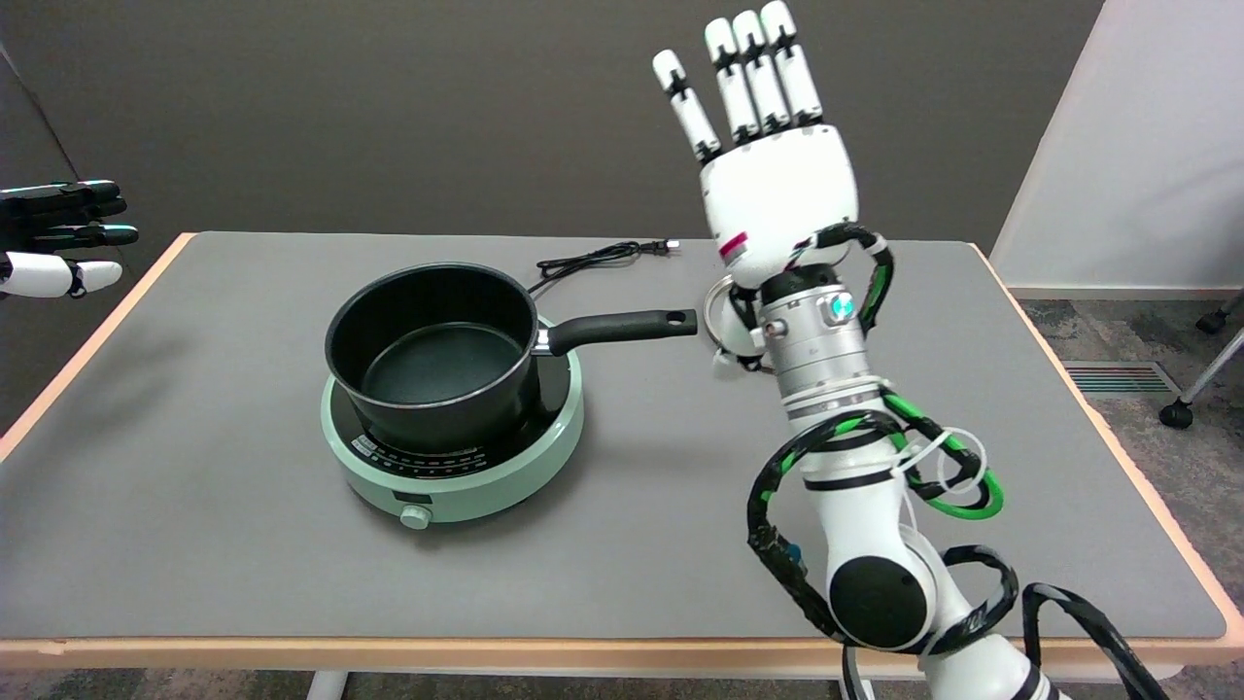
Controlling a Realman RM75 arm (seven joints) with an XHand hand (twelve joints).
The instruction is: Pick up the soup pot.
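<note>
The black soup pot (432, 355) stands on a pale green induction cooker (457, 467) at the table's middle left. Its long black handle (622, 329) points right. My right hand (773, 185) is raised in the air to the right of the handle's end, fingers straight up and apart, holding nothing. The hand is well above the handle and does not touch it.
A glass lid (717, 309) lies on the grey table (243, 564) behind my right wrist, mostly hidden by it. The cooker's black cord (593, 258) runs toward the back edge. The idle left hand (58, 238) hangs at the upper left.
</note>
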